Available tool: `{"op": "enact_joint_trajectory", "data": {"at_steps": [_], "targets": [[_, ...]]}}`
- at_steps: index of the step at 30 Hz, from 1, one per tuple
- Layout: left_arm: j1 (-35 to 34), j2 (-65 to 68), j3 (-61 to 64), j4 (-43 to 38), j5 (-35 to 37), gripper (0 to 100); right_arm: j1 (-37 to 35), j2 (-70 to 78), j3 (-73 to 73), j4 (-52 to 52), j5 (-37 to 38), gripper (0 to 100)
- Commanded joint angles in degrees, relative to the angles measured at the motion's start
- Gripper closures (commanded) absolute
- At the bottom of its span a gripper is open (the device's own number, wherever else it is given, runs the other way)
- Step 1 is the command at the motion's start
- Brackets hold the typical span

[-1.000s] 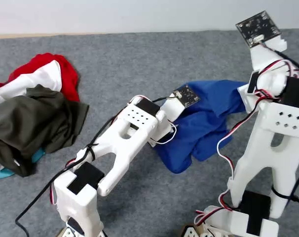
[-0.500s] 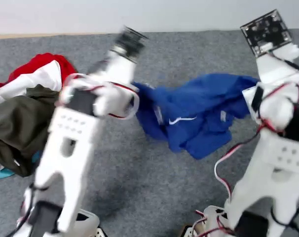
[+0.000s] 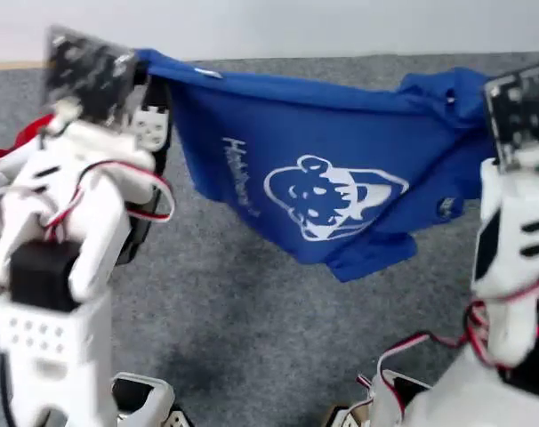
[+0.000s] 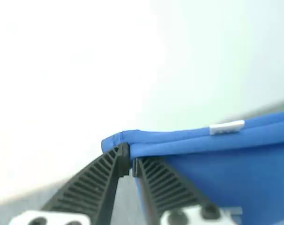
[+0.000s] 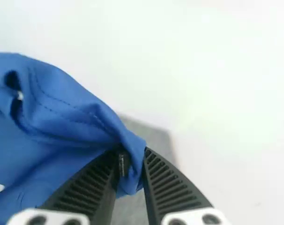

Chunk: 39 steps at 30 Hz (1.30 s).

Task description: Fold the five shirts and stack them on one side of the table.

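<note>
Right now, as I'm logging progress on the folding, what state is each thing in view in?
blue shirt: unfolded, lifted and stretched between both grippers, its lower part hanging loose, print facing the high view.
left gripper: shut on one top corner of the blue shirt.
right gripper: shut on a bunched edge at the other end of the blue shirt.
red shirt: on the table, mostly hidden by the left arm.

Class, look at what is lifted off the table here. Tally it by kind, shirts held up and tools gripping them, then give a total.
blue shirt, held up: 1
Tools shut on its edge, left tool and right tool: 2
Total: 3
</note>
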<state>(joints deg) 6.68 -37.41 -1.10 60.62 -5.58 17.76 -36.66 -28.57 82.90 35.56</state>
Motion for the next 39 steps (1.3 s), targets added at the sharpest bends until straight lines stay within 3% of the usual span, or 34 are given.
{"op": "enact_joint_trajectory", "data": {"at_steps": [1, 9, 13, 18, 24, 32, 39], "targets": [[-0.6, -5.5, -2.2, -3.2, -3.0, 100, 1.5, -2.8, -0.6, -3.6, 0.6, 98.9], [-0.9, -16.5, -2.2, -3.4, -9.8, 100, 1.5, -9.2, -0.6, -10.5, 0.7, 98.9], [-1.1, -21.5, -1.9, -3.0, -12.7, 100, 1.5, -12.9, -0.6, -10.8, 5.0, 98.8], [-1.1, -26.2, -1.9, 2.7, -17.1, 100, 1.5, -16.8, -0.6, -10.2, 10.0, 98.8], [-1.1, -30.2, -1.9, 8.4, -17.5, 100, 1.5, -19.8, -0.6, -10.2, 12.7, 98.8], [-1.1, -32.1, -1.8, 16.8, -17.6, 100, 1.4, -19.6, 1.3, 1.1, 12.8, 98.8], [-1.1, -32.1, 16.1, 17.2, -20.7, 100, 1.2, -16.0, 15.2, 4.4, 12.7, 98.8]]}}
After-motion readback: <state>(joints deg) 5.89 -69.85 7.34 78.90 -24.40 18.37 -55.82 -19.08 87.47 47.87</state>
